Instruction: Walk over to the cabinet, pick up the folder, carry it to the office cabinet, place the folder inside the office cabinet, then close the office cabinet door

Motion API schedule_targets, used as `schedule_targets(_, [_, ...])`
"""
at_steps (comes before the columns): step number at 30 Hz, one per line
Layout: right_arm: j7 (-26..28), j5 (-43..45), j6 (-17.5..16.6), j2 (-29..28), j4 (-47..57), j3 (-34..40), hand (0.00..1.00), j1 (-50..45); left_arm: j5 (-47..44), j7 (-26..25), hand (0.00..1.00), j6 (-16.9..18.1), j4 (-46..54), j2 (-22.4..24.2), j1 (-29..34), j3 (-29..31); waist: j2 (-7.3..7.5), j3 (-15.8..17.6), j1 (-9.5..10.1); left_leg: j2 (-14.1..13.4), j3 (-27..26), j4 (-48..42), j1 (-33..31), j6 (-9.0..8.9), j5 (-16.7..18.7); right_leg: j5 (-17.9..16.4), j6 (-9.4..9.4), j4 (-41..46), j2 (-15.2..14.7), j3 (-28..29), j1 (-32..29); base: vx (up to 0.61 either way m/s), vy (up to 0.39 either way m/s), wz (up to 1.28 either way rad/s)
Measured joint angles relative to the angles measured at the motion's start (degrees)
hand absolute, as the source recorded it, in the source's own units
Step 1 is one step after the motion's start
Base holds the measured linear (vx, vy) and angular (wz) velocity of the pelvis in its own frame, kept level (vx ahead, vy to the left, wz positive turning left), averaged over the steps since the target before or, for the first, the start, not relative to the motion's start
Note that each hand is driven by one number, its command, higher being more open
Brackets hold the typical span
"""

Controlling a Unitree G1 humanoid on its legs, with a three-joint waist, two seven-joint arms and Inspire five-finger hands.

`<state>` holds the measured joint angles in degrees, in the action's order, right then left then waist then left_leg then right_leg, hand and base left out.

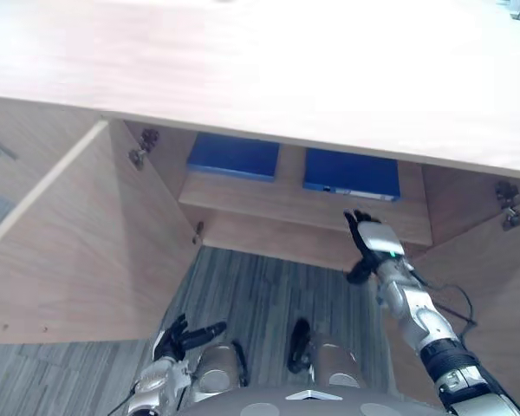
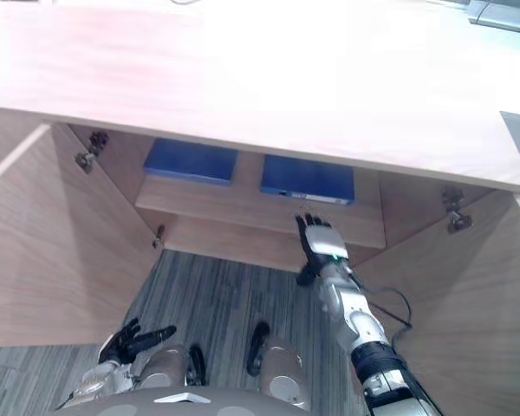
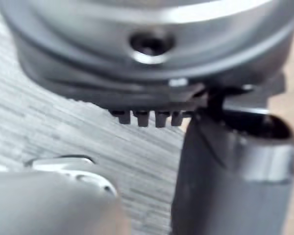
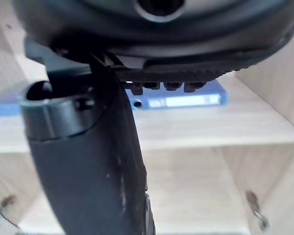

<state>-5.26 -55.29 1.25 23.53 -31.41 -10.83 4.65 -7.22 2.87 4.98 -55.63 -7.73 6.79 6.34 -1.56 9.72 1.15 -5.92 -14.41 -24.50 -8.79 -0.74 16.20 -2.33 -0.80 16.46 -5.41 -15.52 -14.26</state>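
Two blue folders lie flat on the shelf [image 1: 277, 206] inside the open office cabinet: one at the left [image 1: 232, 157], one at the right [image 1: 351, 174]. My right hand [image 1: 368, 241] is raised in front of the shelf's edge, just below the right folder, with straight fingers that hold nothing. In the right wrist view the right folder [image 4: 186, 100] lies on the shelf past the fingers, beyond the thumb [image 4: 88, 161]. My left hand [image 1: 180, 336] hangs low at my side over the floor, fingers relaxed and empty.
The cabinet's wide wooden top [image 1: 269, 69] juts out above the shelf. Both doors stand open: the left door [image 1: 69, 234] and the right door [image 1: 485, 286] flank the opening. Grey striped carpet [image 1: 260, 295] lies below.
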Motion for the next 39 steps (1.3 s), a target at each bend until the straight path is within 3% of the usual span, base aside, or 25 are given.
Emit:
schedule_targets(4, [3.6, 1.7, -0.6, -3.3, -4.6, 0.0, 1.00, -5.4, 1.1, 0.2, 1.00, -1.2, -0.7, -1.3, -0.5, -1.8, 0.40, -1.1, -1.62, 2.1, -1.6, 9.2, 4.6, 0.24, -4.0, 6.9, -0.51, -13.1, 1.2, 0.8, 5.8, 0.08, 0.055, -0.15])
schedule_targets(9, [4.3, 3.0, 0.1, -11.2, -13.5, 2.0, 1.00, -8.8, 1.7, -1.7, 1.00, -1.1, -0.7, -0.8, -2.4, -3.2, 1.53, -4.7, -3.37, 3.6, -2.6, 13.6, 6.8, 0.48, -5.6, 11.0, -0.93, -21.0, 1.5, 1.8, 9.2, 0.05, 0.049, -0.12])
schedule_targets(10, [4.1, 4.2, 0.8, -12.2, -15.6, 4.1, 1.00, -8.5, 3.4, -2.1, 1.00, -0.9, -1.0, -0.3, -2.4, -3.0, 1.77, -5.2, -4.04, 3.7, -2.7, 13.8, 7.4, 0.54, -5.6, 11.0, -0.97, -21.0, 1.5, 1.8, 9.6, 0.00, 0.054, -0.05])
schedule_targets(14, [2.2, 15.1, 2.2, -15.4, -25.1, 16.4, 1.00, -8.3, 7.8, -2.3, 1.00, -1.5, -3.1, 0.9, -2.2, 3.1, 2.42, -7.3, -3.75, 4.0, -2.4, 15.8, 8.7, 0.46, -6.2, 10.7, -0.82, -21.3, 1.5, 1.8, 10.3, -0.01, 0.019, 0.02])
schedule_targets(17, [0.4, 27.5, 2.7, -17.3, -30.6, 27.9, 1.00, -9.1, 10.0, -3.4, 1.00, -2.7, -4.5, 1.0, -1.4, 7.7, 2.36, -7.5, -3.55, 4.3, -2.1, 18.0, 10.6, -0.04, -6.7, 10.4, -0.81, -21.3, 1.5, 1.7, 11.2, 0.00, 0.009, 0.05])
schedule_targets(19, [-0.3, 36.5, 2.9, -18.7, -32.8, 35.2, 1.00, -10.2, 10.1, -5.4, 1.00, -2.7, -4.7, 2.0, -1.0, 7.0, 1.73, -7.6, -3.27, 4.6, -2.1, 19.1, 11.2, -0.16, -7.0, 10.4, -0.83, -21.3, 1.4, 1.9, 11.4, 0.00, 0.015, -0.01])
schedule_targets(22, [-2.1, 53.8, 2.0, -21.4, -34.4, 43.5, 1.00, -13.0, 14.0, -7.7, 1.00, -2.5, -4.6, 3.0, -0.5, 0.4, 0.77, -8.1, -3.21, 4.9, -2.1, 20.8, 12.1, 0.10, -7.7, 10.2, -1.10, -21.4, 1.4, 1.9, 11.4, 0.02, 0.034, -0.01])
schedule_targets(25, [-1.7, 61.1, 1.8, -21.5, -35.5, 44.4, 1.00, -13.7, 20.8, -7.4, 1.00, -2.0, -4.6, 2.4, -1.1, -5.0, 0.43, -8.3, -3.63, 5.2, -2.3, 21.8, 13.3, 0.49, -8.2, 10.2, -1.19, -21.4, 1.4, 2.3, 11.9, 0.00, 0.029, -0.05])
schedule_targets(33, [-0.2, 64.9, 1.7, -22.1, -35.7, 44.0, 1.00, -12.4, 23.3, -6.5, 1.00, -1.4, -6.9, 4.6, -4.1, -6.6, 1.66, -7.4, -4.46, 5.0, -4.9, 21.8, 15.1, -0.45, -7.4, 10.2, -1.38, -21.4, 1.9, 4.8, 12.6, -0.02, 0.021, -0.15])
schedule_targets(37, [0.0, 64.9, 1.5, -22.0, -35.6, 43.9, 1.00, -12.0, 23.0, -6.6, 1.00, -1.5, -6.9, 4.5, -4.5, -6.2, 1.07, -5.8, -4.47, 2.4, -7.3, 15.8, 15.0, -1.47, -3.8, 9.4, -0.78, -21.4, 3.6, 7.1, 13.6, 0.00, -0.017, -0.32])
schedule_targets(39, [-0.2, 64.9, 1.3, -22.1, -35.6, 43.9, 1.00, -11.5, 22.6, -6.8, 1.00, -1.4, -6.8, 4.4, -4.5, -5.2, 1.05, -5.5, -4.31, 1.2, -5.9, 10.1, 13.0, -1.64, -2.2, 8.9, -0.10, -21.2, 4.5, 8.9, 13.4, 0.02, -0.041, -0.48])
